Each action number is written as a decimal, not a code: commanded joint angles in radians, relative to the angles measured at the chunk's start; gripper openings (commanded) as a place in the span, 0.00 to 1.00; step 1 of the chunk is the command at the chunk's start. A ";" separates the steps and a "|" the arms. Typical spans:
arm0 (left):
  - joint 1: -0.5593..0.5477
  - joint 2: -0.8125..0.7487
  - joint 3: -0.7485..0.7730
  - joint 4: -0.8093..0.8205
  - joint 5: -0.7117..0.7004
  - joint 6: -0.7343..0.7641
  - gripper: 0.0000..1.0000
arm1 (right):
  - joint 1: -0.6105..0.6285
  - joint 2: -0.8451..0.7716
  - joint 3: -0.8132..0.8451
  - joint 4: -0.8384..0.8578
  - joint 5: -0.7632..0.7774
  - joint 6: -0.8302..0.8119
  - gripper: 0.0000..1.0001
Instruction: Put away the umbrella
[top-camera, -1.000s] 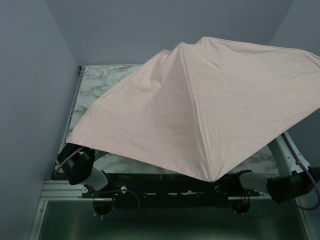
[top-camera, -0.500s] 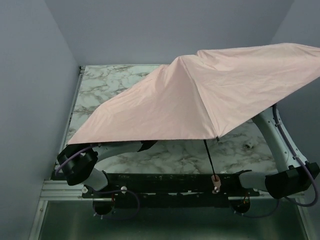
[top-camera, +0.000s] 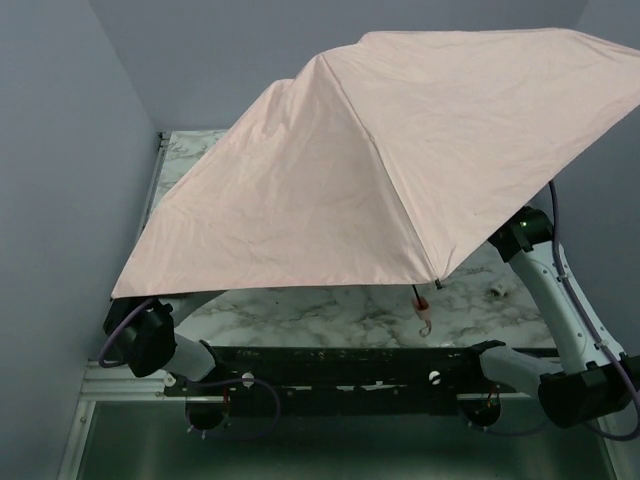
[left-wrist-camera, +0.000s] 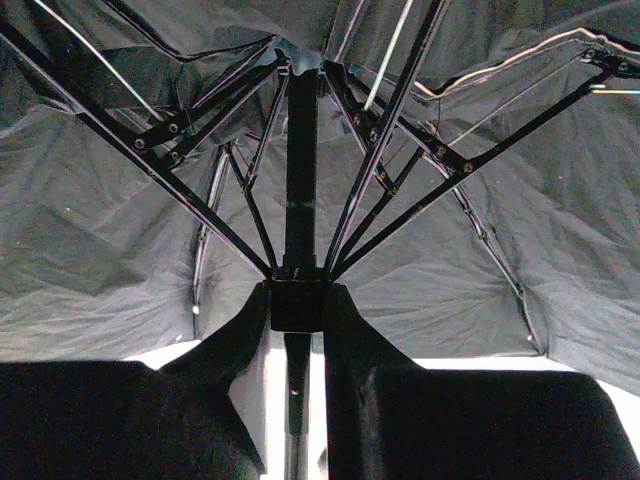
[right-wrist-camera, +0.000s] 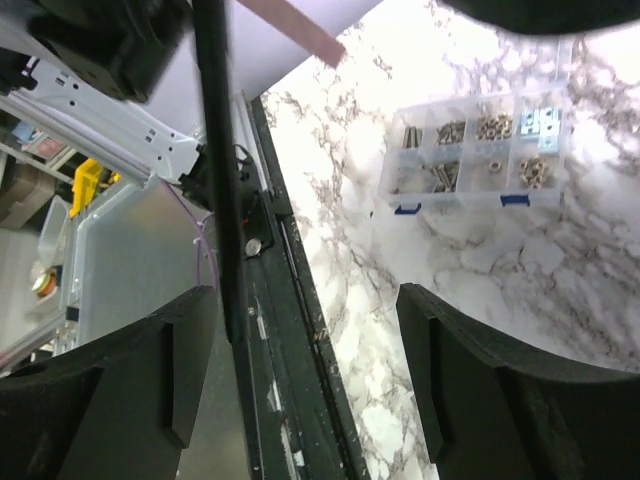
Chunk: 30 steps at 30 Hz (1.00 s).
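Nearest me, the right gripper (right-wrist-camera: 305, 310) has just let go. Its jaws stand wide apart, and the dark shaft (right-wrist-camera: 215, 150) runs past the inner face of one finger without being pinched. A second ago the edge of the canopy (top-camera: 300, 210) sagged down over the near rail. Now the handle end (top-camera: 425, 322) dangles free, low over the marble table (top-camera: 330, 315) just beyond the rail.

Further in, the left gripper (left-wrist-camera: 297, 300) is closed narrow on the umbrella (top-camera: 380, 170), its fingers pinching the black runner block where the ribs (left-wrist-camera: 160, 170) fan out. That arm alone carries it now, and the whole thing has swung up and tilted back since the release.

Beyond, the pale pink canopy is fully spread, hiding most of the table and the far wall. A clear box of metal parts (right-wrist-camera: 470, 150) sits on the marble under it.

As I judge it, putting it away has barely begun. The umbrella is still wide open, and the freed right claw probably needs a new hold on the shaft so the runner can be drawn down.
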 joint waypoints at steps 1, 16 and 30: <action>0.021 0.048 0.153 -0.013 -0.023 0.106 0.00 | 0.007 -0.013 -0.043 -0.023 -0.039 -0.021 0.79; 0.006 0.030 0.127 -0.158 0.166 -0.092 0.00 | 0.008 0.059 0.131 -0.045 0.186 -0.060 0.00; -0.167 0.056 -0.052 -0.226 0.420 -0.112 0.00 | 0.013 0.300 0.329 0.124 0.162 0.126 0.00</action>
